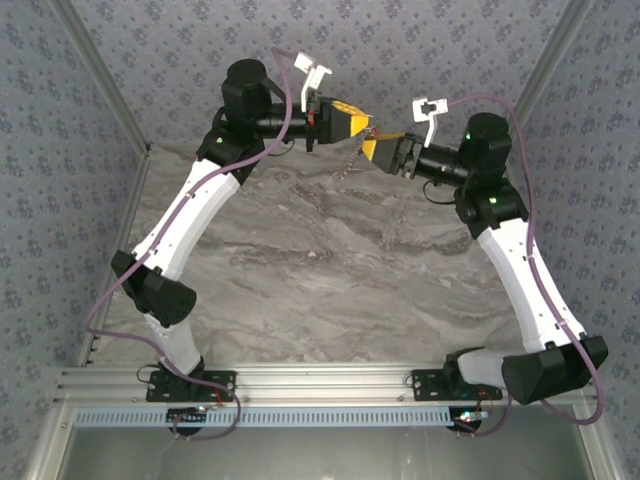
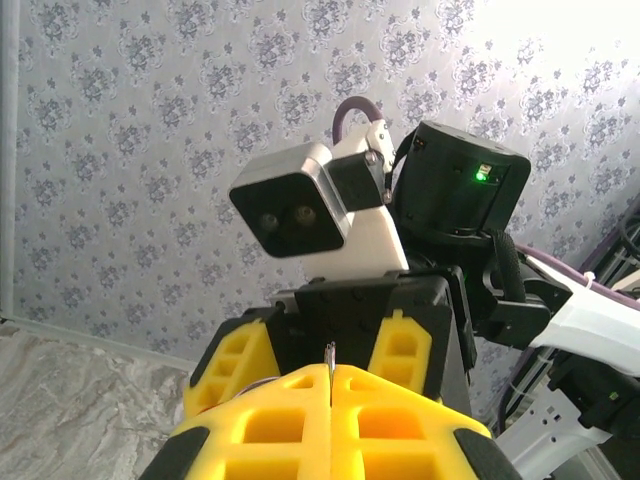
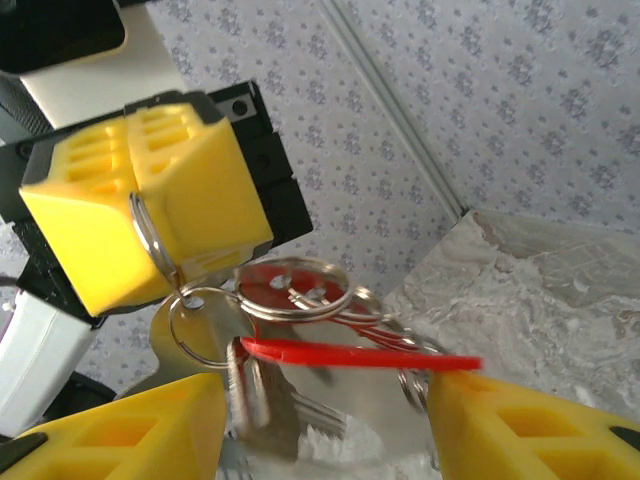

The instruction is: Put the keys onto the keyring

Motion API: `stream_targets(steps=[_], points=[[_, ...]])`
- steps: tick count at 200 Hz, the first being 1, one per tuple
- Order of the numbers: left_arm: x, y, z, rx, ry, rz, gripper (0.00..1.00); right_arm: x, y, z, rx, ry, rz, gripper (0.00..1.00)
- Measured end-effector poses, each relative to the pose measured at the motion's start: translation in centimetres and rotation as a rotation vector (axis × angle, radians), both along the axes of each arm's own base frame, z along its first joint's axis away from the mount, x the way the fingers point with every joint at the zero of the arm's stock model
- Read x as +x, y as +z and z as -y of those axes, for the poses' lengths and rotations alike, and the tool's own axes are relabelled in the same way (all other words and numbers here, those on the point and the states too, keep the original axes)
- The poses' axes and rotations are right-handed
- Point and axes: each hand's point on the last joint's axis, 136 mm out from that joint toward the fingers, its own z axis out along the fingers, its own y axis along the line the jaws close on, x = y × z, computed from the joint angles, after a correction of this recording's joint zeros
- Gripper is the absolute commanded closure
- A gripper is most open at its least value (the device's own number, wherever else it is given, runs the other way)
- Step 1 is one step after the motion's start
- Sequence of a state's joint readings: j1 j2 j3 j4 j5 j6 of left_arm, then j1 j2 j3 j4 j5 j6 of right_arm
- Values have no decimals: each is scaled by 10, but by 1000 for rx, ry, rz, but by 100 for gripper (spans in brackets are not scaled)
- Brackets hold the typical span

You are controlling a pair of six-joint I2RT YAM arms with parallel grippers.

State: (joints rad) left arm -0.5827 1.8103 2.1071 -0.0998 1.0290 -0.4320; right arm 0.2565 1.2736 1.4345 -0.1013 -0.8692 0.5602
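My left gripper [image 1: 350,122] is up at the back of the table, shut on the keyring [image 3: 150,238], a thin steel loop whose edge sticks out between its yellow fingertips [image 2: 330,358]. From the loop hangs a bunch of smaller rings, a silver key [image 3: 265,400] and a flat red key [image 3: 360,355]. My right gripper [image 3: 328,392] faces the left one, its jaws apart, with the bunch hanging between its tips. The red key lies across the gap, its end at the right fingertip [image 3: 470,400]. A chain [image 1: 350,160] dangles below both grippers.
The grey marble table [image 1: 320,260] lies well below both grippers. Patterned walls close in the back and sides, and an aluminium rail [image 1: 320,385] runs along the near edge. The right wrist's camera housing [image 2: 300,210] sits close in front of the left gripper.
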Motion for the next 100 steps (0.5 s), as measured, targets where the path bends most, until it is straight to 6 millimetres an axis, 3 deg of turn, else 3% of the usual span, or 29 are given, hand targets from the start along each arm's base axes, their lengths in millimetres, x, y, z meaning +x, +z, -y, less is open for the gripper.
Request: stream_targets(steps=[60,100], points=[[0,1,0,-5,-1,-2,100,-2,-2,-3,-7,12,2,43],[-1,5,-1,-16,0,10,100,-2,-3,-3,-15,12,12,61]])
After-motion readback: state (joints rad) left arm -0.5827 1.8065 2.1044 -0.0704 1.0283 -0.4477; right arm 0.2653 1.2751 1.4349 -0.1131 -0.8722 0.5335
